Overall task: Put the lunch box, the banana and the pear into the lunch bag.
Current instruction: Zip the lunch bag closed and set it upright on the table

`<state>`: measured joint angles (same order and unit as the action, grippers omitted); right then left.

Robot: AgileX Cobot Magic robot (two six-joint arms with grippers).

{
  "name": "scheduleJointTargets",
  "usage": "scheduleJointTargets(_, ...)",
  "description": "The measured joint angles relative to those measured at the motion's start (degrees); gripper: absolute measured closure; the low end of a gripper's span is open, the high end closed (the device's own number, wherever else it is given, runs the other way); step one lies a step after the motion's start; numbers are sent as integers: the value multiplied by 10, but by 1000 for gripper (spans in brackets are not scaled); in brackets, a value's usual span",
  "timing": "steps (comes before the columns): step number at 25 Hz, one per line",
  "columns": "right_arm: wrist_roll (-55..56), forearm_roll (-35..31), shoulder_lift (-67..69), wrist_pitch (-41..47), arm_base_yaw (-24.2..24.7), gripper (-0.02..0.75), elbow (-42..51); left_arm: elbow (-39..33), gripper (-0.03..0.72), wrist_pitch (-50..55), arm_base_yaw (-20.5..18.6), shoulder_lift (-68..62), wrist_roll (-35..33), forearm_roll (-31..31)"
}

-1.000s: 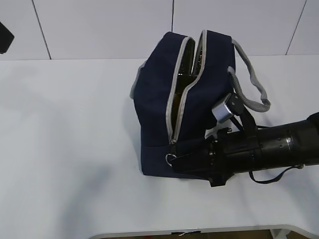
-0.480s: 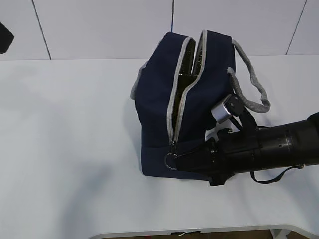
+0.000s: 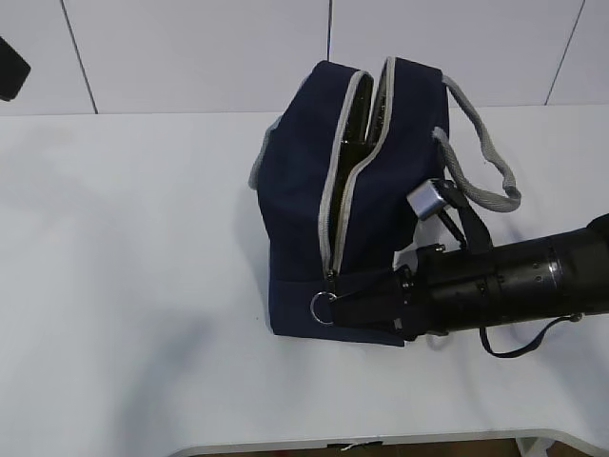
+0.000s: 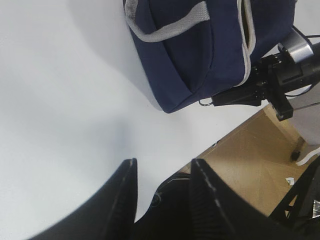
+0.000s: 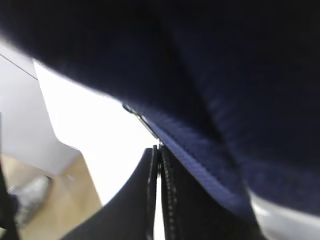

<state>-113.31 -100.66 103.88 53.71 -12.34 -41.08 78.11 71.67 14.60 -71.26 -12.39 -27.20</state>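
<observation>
The navy lunch bag [image 3: 366, 190] stood right of centre on the white table [image 3: 133, 286], its grey zipper [image 3: 335, 190] parted along the top and down the near face. At the zipper's lower end hung the ring pull [image 3: 323, 306]. My right gripper [image 3: 343, 308] lay low against the bag's near bottom edge, fingers pressed together on that pull. My left gripper [image 4: 162, 187] hung with fingers apart, holding nothing, over bare table well left of the bag.

Right arm stretched in low and level from the right, right gripper [image 3: 344, 307] seen pressed closed, left gripper [image 4: 162, 187] held aloft, fingers parted, nothing gripped
</observation>
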Motion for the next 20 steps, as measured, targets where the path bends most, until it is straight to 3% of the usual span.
scheduleJointTargets(12, 114, 101, -58, 4, 0, 720, 0, 0, 436, 0, 0, -29, 0, -3)
scheduleJointTargets(20, 164, 160, -127, -42, 0, 720, 0, 0, 436, 0, 13, -60, 0, -11)
